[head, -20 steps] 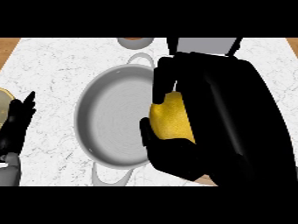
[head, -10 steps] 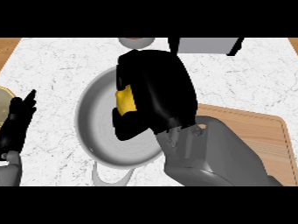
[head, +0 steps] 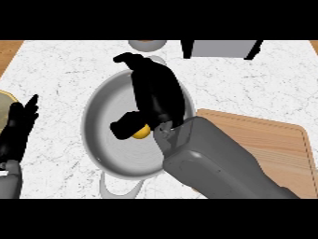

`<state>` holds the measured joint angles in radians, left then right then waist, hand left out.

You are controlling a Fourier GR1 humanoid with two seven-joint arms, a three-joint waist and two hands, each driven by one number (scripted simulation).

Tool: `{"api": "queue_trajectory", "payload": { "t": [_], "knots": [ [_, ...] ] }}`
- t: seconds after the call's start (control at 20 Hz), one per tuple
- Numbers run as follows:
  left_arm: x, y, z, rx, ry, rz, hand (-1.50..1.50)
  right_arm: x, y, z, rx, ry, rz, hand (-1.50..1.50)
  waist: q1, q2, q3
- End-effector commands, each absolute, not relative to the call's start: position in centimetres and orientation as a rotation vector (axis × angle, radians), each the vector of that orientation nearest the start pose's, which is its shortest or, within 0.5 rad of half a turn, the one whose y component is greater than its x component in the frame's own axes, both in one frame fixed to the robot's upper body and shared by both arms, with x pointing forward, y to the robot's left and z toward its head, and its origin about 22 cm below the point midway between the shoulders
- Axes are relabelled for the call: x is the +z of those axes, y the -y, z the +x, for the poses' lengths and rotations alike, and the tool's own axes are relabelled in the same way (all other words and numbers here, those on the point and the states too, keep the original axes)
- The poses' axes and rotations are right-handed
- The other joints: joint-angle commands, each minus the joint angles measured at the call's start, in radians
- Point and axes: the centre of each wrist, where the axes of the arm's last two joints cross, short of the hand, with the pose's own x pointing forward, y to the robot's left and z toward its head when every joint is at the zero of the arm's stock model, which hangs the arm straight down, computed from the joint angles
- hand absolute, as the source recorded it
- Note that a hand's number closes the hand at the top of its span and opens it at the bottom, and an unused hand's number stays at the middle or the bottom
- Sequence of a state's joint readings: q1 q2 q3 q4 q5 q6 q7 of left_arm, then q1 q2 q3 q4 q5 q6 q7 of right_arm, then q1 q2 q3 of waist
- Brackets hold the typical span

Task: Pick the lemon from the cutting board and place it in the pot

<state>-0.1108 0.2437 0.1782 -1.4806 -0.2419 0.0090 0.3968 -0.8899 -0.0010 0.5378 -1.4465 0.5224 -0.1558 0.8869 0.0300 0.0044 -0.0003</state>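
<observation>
Right hand (head: 154, 91) now lower over round steel pot (head: 99, 126), fingers open above yellow lemon (head: 141, 132).

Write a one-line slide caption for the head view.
Right hand over the pot, lemon under its thumb; left hand resting open.

White marble counter (head: 258, 84) with pot (head: 103, 140), cutting board (head: 278, 140)

Right hand (head: 155, 95) over pot (head: 99, 140) (lemon (head: 141, 132) seemingly released)
</observation>
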Motion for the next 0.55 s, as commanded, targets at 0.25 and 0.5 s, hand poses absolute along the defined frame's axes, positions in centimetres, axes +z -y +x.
{"api": "queue_trajectory", "payload": {
  "t": [0.25, 0.5],
  "knots": [
    [2.1, -32.2, 26.3, -0.108, 1.158, 0.515, 0.00, 18.2, 2.6, 31.1, 0.262, 1.761, -0.361, -1.50, -0.018, -0.001, 0.001],
    [3.5, -35.2, 25.9, -0.079, 1.154, 0.512, 0.00, 19.0, 9.1, 30.9, 0.119, 1.781, -0.406, -1.50, -0.037, -0.007, 0.001]
  ]
}}
